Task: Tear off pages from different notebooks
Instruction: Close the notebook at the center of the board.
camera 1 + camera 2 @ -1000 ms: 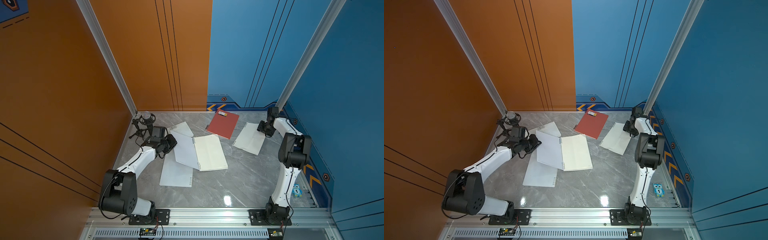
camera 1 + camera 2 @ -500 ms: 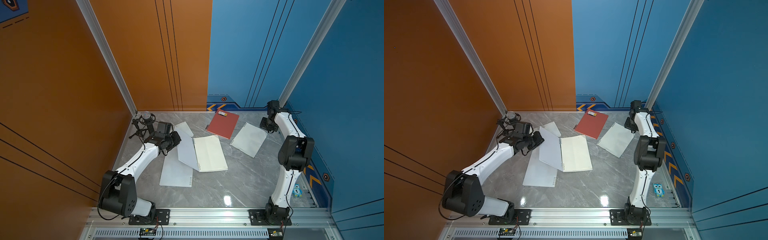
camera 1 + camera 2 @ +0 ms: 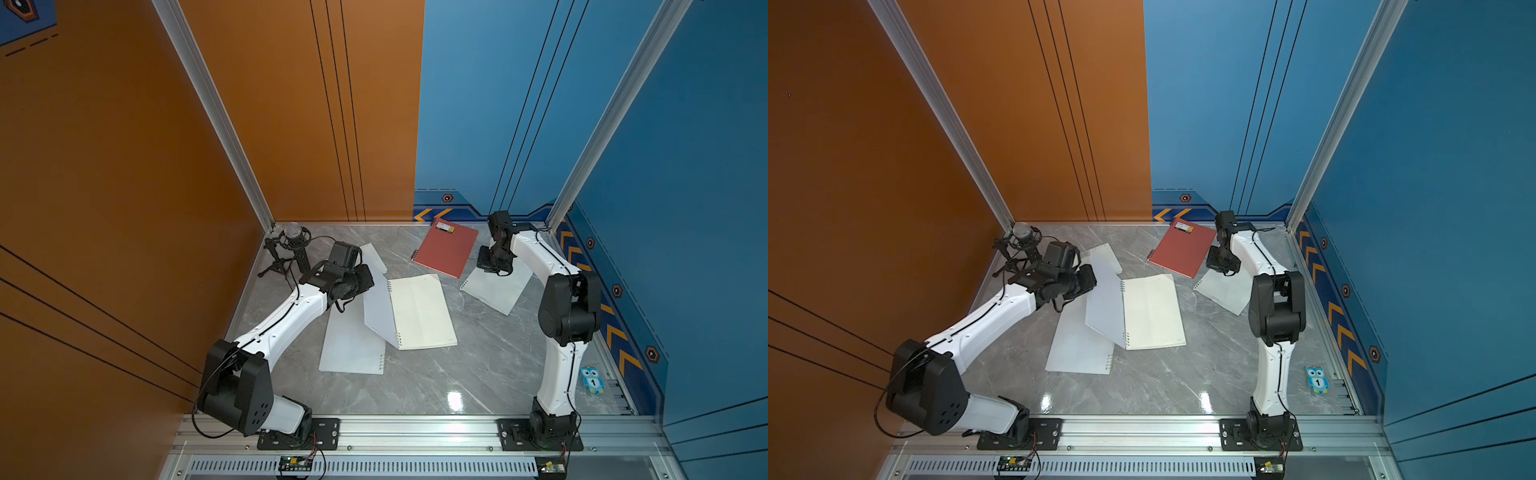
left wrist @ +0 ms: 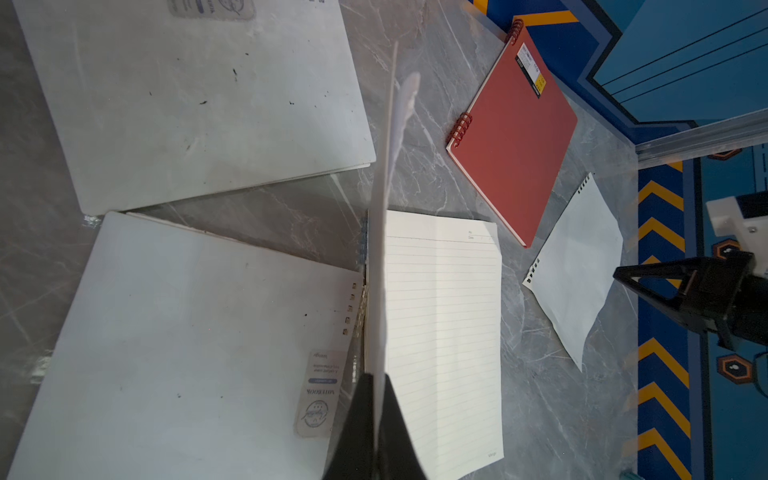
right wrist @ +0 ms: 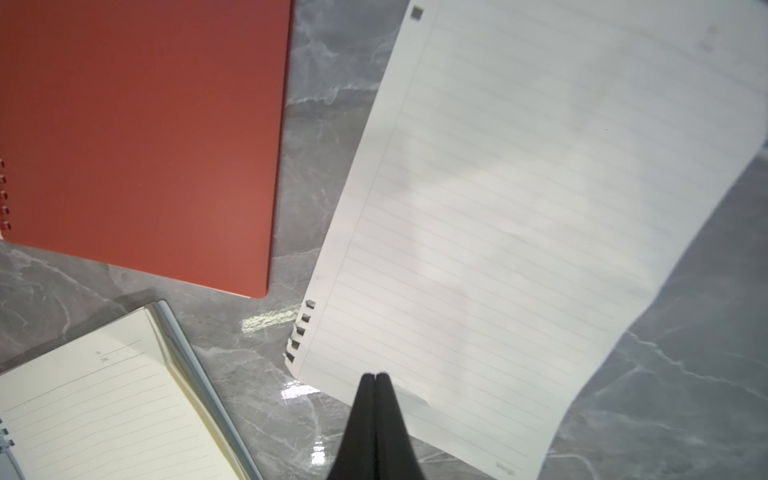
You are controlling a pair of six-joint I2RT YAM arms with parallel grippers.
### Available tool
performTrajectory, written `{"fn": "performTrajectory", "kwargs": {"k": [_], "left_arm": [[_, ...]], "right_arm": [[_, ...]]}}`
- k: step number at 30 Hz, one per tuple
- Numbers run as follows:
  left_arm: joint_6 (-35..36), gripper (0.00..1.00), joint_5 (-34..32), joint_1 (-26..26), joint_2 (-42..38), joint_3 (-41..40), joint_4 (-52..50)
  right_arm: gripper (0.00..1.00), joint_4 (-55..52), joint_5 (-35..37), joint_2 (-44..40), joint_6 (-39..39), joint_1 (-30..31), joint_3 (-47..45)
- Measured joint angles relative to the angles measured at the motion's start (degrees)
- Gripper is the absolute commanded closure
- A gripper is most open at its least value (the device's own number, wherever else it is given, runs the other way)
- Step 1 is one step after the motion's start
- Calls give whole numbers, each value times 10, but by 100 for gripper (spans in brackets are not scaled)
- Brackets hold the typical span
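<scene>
An open notebook (image 3: 422, 311) lies mid-table showing a cream lined page (image 4: 442, 324). My left gripper (image 4: 376, 378) is shut on its raised cover (image 3: 376, 307), which stands nearly upright and edge-on in the left wrist view. A large frosted notebook (image 3: 349, 349) lies partly under it, and another frosted notebook (image 3: 374, 255) lies behind my left wrist. The red notebook (image 3: 446, 248) lies closed at the back. One loose page (image 3: 496, 289) with punched holes rests right of it. My right gripper (image 5: 375, 376) hovers shut above that page's (image 5: 519, 199) edge, nothing between its fingers.
A microphone on a small tripod (image 3: 293, 245) stands in the back left corner, close to my left wrist. A blue owl tag (image 3: 592, 380) lies by the right wall. Orange and blue walls enclose the grey marble table (image 3: 457, 374).
My left gripper has lifted the open notebook's cover from partly raised to nearly upright. The right gripper has shut and swung left over the loose page, which has turned a little.
</scene>
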Motion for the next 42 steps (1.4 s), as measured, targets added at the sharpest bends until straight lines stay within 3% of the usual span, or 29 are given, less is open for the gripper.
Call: {"fn": "performTrajectory", "kwargs": {"k": [5, 8, 12, 14, 17, 20, 34, 37, 42], "left_arm": [[18, 69, -4, -41, 44, 57, -10], [21, 56, -3, -56, 77, 86, -10], [25, 39, 1, -66, 102, 101, -11], [24, 23, 3, -66, 105, 103, -11], [26, 8, 6, -66, 105, 105, -15], [28, 0, 9, -66, 108, 113, -19], [23, 2, 46, -112, 181, 209, -21], [23, 2, 56, -116, 189, 215, -21], [23, 2, 59, -115, 191, 215, -21]], "right_arm": [[99, 30, -27, 0, 7, 56, -58], [91, 47, -36, 0, 10, 76, -81], [75, 60, -32, 0, 15, 67, -100], [73, 66, -23, 0, 16, 56, -111], [69, 74, -17, -1, 16, 35, -133], [67, 83, -5, -17, 16, 13, -155], [43, 92, 43, -50, -3, -133, -202], [31, 90, 59, -84, -6, -127, -215], [28, 105, 82, -134, -12, -50, -215]]}}
